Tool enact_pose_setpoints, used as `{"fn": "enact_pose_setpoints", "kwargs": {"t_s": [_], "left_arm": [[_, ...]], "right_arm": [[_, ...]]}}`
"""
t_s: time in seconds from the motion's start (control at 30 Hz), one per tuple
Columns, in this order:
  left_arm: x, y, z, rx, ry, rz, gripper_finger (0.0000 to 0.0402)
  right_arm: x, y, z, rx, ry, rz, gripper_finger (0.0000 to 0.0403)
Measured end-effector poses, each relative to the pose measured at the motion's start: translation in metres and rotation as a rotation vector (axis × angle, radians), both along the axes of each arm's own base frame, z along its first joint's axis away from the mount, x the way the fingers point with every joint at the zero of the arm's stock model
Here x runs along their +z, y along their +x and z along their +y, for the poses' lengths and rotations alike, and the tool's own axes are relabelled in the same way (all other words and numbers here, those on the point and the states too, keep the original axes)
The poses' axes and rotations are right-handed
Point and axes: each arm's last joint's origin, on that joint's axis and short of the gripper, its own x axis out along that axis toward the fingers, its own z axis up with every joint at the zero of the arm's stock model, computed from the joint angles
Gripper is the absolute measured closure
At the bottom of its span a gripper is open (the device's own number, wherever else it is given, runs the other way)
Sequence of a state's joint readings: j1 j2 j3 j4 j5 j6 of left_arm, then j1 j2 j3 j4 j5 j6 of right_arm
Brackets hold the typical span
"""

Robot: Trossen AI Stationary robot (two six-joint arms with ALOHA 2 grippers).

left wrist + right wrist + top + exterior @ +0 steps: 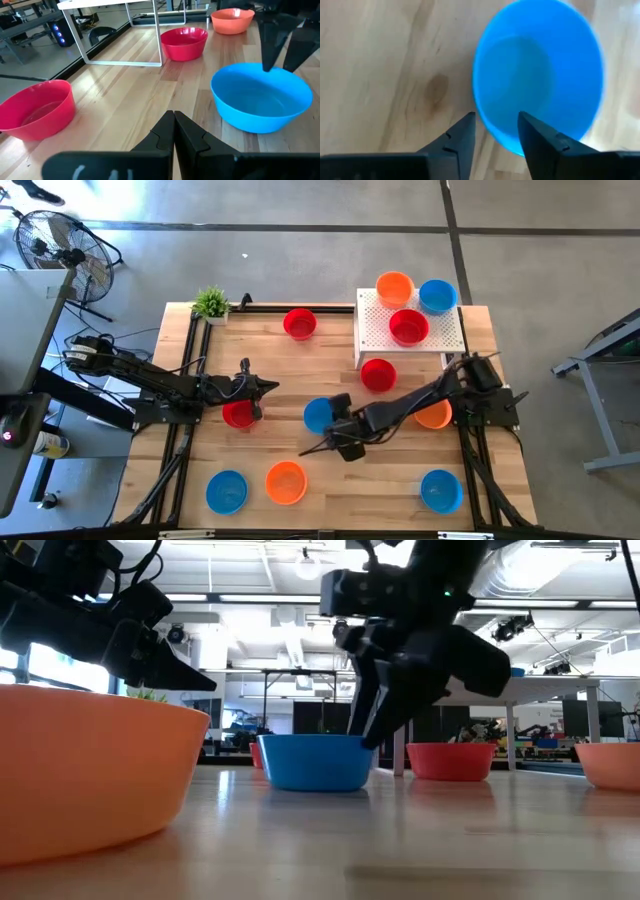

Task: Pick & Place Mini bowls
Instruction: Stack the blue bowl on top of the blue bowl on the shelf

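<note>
Looking down, high view: my right fingers point(322, 446) hang over the middle of the tabletop point(330, 370), just beside the centre blue bowl point(317, 415), which stands between my two arms.
Left arm, high view: my left fingers point(268, 386) point toward the middle, with a red bowl point(238, 414) just beside them.
Other bowls, high view: red ones by the far edge point(299, 323) and beside the white stand point(378, 374); red point(408, 326), orange point(394, 287) and blue point(437, 296) on or at the white stand point(375, 330); an orange bowl point(434, 416) partly under my right arm; blue point(227, 491), orange point(286, 482) and blue point(441, 490) along the near edge.
Plant, high view: a small green plant point(211, 303) sits at the far left corner.
Low view: my right fingers point(372, 720) reach down at the blue bowl's point(316, 761) rim; whether they touch it I cannot tell. A big orange bowl point(90, 770) fills the near left.
Left wrist view: my left fingers point(174, 134) are pressed together, grasping nothing; the blue bowl point(261, 97) stands ahead, apart from them, with my right fingers point(282, 45) at its far rim.
Right wrist view: my right fingers point(496, 137) are partly open and closing; the blue bowl's point(539, 75) rim lies at the gap between them, not gripped.
</note>
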State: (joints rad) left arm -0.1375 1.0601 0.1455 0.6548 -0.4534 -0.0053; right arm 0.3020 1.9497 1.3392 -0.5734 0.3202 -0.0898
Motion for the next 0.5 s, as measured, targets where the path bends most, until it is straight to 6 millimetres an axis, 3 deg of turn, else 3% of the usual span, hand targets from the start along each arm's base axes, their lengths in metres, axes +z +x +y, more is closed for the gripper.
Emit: {"fn": "enact_pose_setpoints", "kwargs": {"t_s": [0.3,0.5], "left_arm": [[-0.0003,-0.0001,0.0,0.0,-0.002,0.002,0.0401],[-0.0004,-0.0001,0.0,0.0,-0.002,0.003,0.0401]], "right_arm": [[-0.0034,0.0043,-0.0074,0.009,0.102,0.049,0.0388],[0.0027,-0.004,-0.0029,-0.009,0.13,0.085,0.039]]}}
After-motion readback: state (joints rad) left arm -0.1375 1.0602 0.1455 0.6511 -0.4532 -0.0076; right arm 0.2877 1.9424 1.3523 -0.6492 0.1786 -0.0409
